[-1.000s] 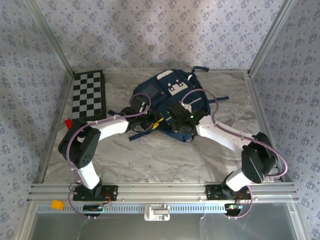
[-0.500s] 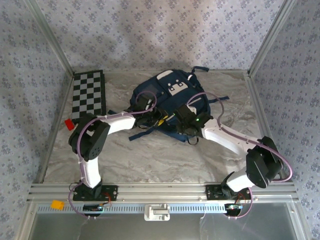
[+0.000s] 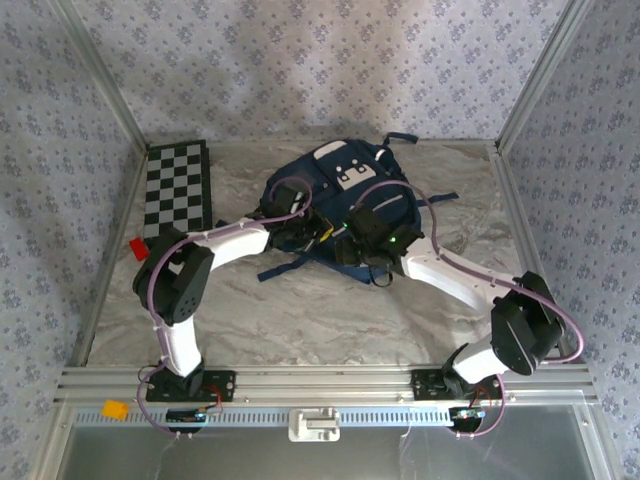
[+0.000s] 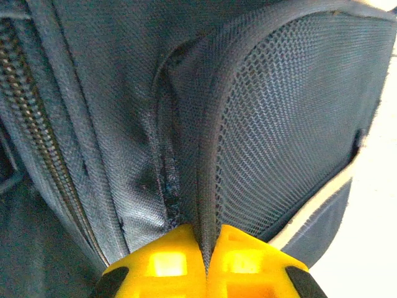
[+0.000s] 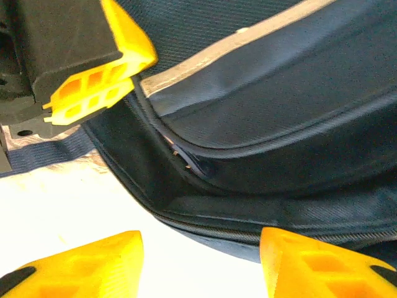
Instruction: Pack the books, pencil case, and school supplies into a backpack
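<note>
At my wrists, left fingers (image 4: 164,261) were pressed together, pinching the backpack's (image 4: 124,112) mesh-pocket seam. Right fingers (image 5: 80,261) stood spread, holding nothing, just beside the left pair, zip pull (image 5: 186,158) straight ahead, zip track running crosswise. Right arm looked nearer to open it; loose strap (image 3: 275,270) could snag. Far left on the surface (image 3: 300,310), chequered board (image 3: 178,190) lay well apart.

Chequered board (image 3: 178,190) flat at far left of marbled table (image 3: 300,315). Small red block (image 3: 136,246) just beside board's near corner (against left edge). Orange piece (image 3: 114,409) on front rail.
</note>
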### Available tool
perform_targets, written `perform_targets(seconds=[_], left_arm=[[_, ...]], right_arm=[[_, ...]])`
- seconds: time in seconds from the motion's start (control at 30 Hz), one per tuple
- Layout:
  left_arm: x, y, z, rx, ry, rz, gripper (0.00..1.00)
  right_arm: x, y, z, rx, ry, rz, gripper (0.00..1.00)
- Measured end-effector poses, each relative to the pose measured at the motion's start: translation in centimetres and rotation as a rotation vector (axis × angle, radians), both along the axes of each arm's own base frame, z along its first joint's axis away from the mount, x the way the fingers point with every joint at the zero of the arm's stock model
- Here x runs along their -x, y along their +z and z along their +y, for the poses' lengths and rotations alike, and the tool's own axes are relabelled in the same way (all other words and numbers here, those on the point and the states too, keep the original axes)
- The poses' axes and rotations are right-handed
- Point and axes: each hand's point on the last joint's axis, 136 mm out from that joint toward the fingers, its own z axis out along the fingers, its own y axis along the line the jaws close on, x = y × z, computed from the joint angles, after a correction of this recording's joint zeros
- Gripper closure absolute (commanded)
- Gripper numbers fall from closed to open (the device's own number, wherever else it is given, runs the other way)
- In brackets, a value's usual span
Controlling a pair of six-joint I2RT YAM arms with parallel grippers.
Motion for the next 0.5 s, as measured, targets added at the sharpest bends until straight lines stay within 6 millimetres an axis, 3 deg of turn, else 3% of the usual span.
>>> perform_targets(seconds=[0.13,0.5], left_arm=[[-0.1,1.2,0.1,0.037,0.016,0.010,1.00],[-0.1,1.4,0.2,0.050,0.022,0.020,1.00]], right_arm=[[-0.7,0.0,1.0,0.014,0.046,-0.004,0.47],[-1.6,-2.1,1.4,0.102,0.076,0.013,0.57]])
